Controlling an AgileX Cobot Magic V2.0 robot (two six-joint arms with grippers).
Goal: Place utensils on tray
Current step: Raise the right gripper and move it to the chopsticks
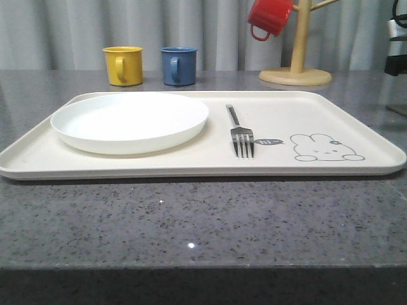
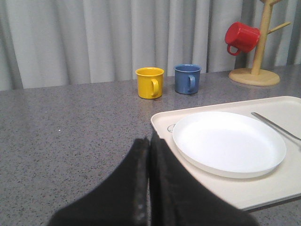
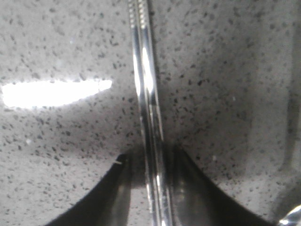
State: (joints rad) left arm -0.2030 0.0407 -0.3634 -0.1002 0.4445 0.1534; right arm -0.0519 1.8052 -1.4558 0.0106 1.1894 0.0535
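The cream tray [image 1: 356, 127] lies across the middle of the grey speckled counter [image 1: 191, 222], its long side facing the robot. On its left half sits the round white plate [image 1: 130, 121], resting flat inside the rim. Just right of the plate, not touching it, the fork [image 1: 239, 132] lies on the tray with its tines toward the robot and its handle pointing away; the tines end beside the small speech bubble of the rabbit drawing [image 1: 325, 147] printed near the tray's right front corner. Behind the tray stand a yellow mug [image 1: 123, 65] and a blue mug [image 1: 178, 65], close together but apart, and further right a red mug [image 1: 270, 17] hangs from a wooden mug stand [image 1: 296, 63]. In the left wrist view the left gripper [image 2: 149, 155] hangs over the bare counter just off the tray's left edge, its two dark fingers [image 2: 136, 188] pressed flat together with nothing between them. In the right wrist view the right gripper [image 3: 153, 188] is low over the counter, its fingers [image 3: 117, 188] closing from both sides on the pair of steel chopsticks [image 3: 145, 84], which run as two thin shiny bars lying side by side, straight out from between the fingers across the speckled surface.
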